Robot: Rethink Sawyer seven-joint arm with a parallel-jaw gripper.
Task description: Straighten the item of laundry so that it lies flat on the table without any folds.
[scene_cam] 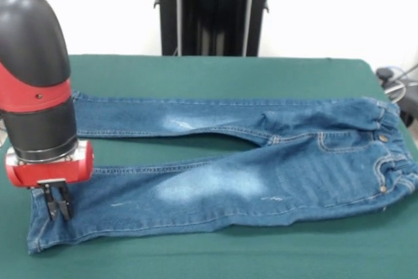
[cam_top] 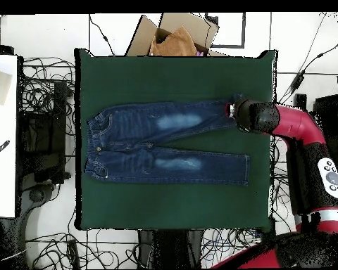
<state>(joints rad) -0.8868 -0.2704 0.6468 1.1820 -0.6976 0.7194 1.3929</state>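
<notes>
In the front view the jeans [scene_cam: 215, 174] lie spread across the middle of the green table [scene_cam: 215, 70], both legs stretched toward the left of the frame and the gathered waistband [scene_cam: 392, 155] at the right edge, with the legs parting in a narrow wedge of bare cloth between them. The nearer leg carries a pale faded patch [scene_cam: 209, 184] at its centre, and its hem lies at the lower left of the frame. There the gripper [scene_cam: 57, 202] comes down onto the denim just inside the hem; its dark fingers [scene_cam: 64, 207] stand close together against the cloth, but whether they pinch the fabric cannot be told. Above it the red and black arm [scene_cam: 36, 89] rises nearly upright and hides the left end of the farther leg. Beyond the table the black pedestal [scene_cam: 212, 11] stands at top centre. From overhead the arm [cam_top: 284, 121] reaches in from the right of the frame over the upper leg's hem, and an open cardboard box [cam_top: 175, 35] with tan cloth [cam_top: 173, 41] in it sits past the table's top edge, among loose cables [cam_top: 45, 91] on the floor.
</notes>
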